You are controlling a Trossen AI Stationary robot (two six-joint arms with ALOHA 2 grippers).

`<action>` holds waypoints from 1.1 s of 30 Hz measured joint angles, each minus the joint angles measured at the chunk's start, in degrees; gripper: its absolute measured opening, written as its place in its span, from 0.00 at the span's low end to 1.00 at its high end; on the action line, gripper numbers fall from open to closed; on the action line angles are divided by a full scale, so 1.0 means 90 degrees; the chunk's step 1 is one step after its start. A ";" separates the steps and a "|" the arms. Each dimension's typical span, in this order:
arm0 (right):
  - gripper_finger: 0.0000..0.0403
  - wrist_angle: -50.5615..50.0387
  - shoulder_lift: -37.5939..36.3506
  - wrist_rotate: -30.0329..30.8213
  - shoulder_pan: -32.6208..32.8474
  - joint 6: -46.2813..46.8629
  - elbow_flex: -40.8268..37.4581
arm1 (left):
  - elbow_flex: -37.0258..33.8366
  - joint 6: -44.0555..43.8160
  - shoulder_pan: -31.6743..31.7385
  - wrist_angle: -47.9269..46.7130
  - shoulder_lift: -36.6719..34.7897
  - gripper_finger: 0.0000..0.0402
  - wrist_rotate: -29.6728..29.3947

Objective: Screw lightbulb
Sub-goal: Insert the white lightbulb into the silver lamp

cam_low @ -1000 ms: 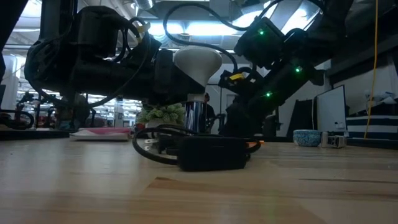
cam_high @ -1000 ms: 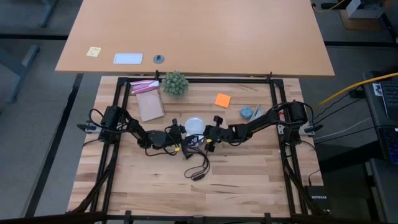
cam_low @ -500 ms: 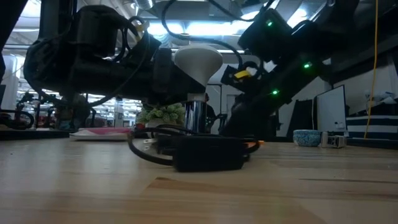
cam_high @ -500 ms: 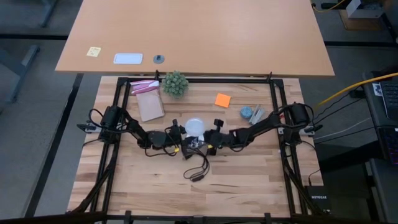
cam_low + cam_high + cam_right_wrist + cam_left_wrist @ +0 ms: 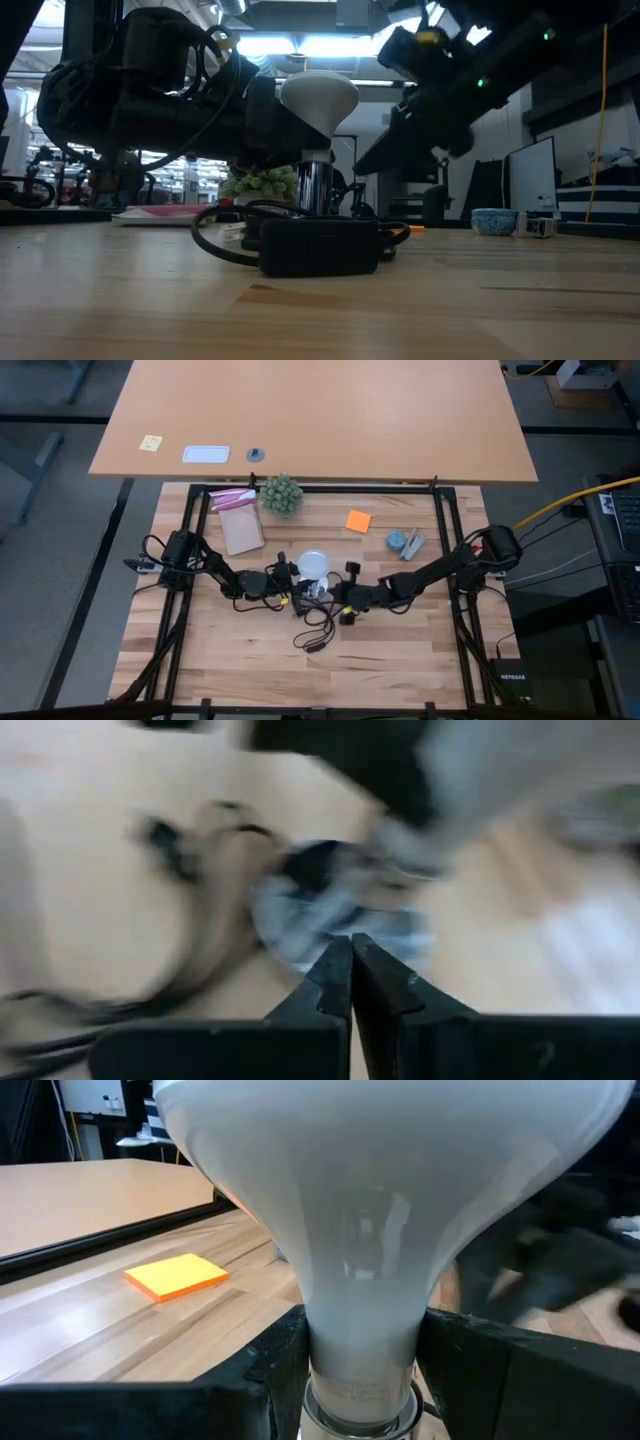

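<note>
- My left gripper (image 5: 362, 1365) stays clamped on the lightbulb (image 5: 318, 110), upright mid-table.
- My right gripper (image 5: 351, 965), fingers together, has swung toward the table's near edge; socket work pending.

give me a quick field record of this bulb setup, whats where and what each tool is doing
lightbulb: white lightbulb upright at table centre, metal end down
left tool: left tool closed around the bulb's neck, a finger on each side
right tool: right tool shut, holding nothing, raised beside the bulb
cord: black cord looped on the table in front of the bulb
other items: green plant, orange sticky pad
</note>
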 joint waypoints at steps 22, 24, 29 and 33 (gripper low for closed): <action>0.02 0.1266 0.0725 -0.2816 -0.0005 0.0107 0.0000 | -0.0003 -0.0015 0.0002 -0.0016 0.0002 0.38 -0.0020; 0.02 0.1250 0.0803 -0.2575 -0.0007 0.0112 0.0000 | 0.0000 -0.0011 0.0002 -0.0015 0.0002 0.38 -0.0024; 0.02 0.0933 0.0982 -0.2207 -0.0007 0.0120 0.0002 | -0.0002 -0.0011 0.0002 -0.0021 0.0002 0.38 -0.0027; 0.02 0.0374 0.0962 -0.1657 0.0003 0.0122 0.0029 | -0.0002 -0.0003 0.0002 -0.0022 0.0002 0.38 -0.0034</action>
